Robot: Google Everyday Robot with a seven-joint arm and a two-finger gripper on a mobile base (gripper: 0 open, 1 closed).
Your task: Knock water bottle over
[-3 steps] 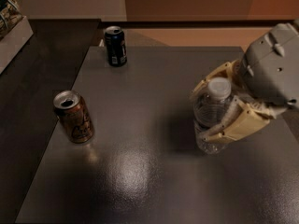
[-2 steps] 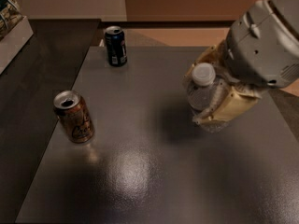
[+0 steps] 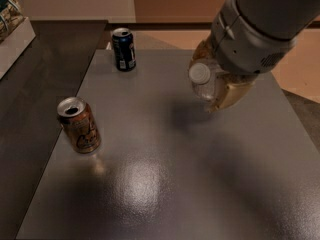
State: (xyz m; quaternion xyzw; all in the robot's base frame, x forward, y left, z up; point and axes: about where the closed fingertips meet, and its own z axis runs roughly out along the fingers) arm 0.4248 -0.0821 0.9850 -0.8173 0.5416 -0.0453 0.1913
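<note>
The water bottle (image 3: pixel 200 74), clear with a white cap, sits between the tan fingers (image 3: pixel 231 93) of my gripper (image 3: pixel 207 86) at the right middle of the grey table (image 3: pixel 200 184). The bottle is tilted, with its cap pointing left and toward the camera. It looks raised off the table, with its shadow below and to the left. The gripper is shut on it. The grey arm comes in from the upper right and hides the bottle's lower part.
An orange-brown soda can (image 3: pixel 79 125) stands upright at the left of the table. A dark blue can (image 3: pixel 123 49) stands at the back left. A dark counter (image 3: pixel 40 74) with a white box (image 3: pixel 12 31) lies to the left. The table's right edge is near the arm.
The gripper has moved away toward the back of the table with the bottle between its fingers. The bottle has gone from upright to tilted. Both cans have stayed put.
</note>
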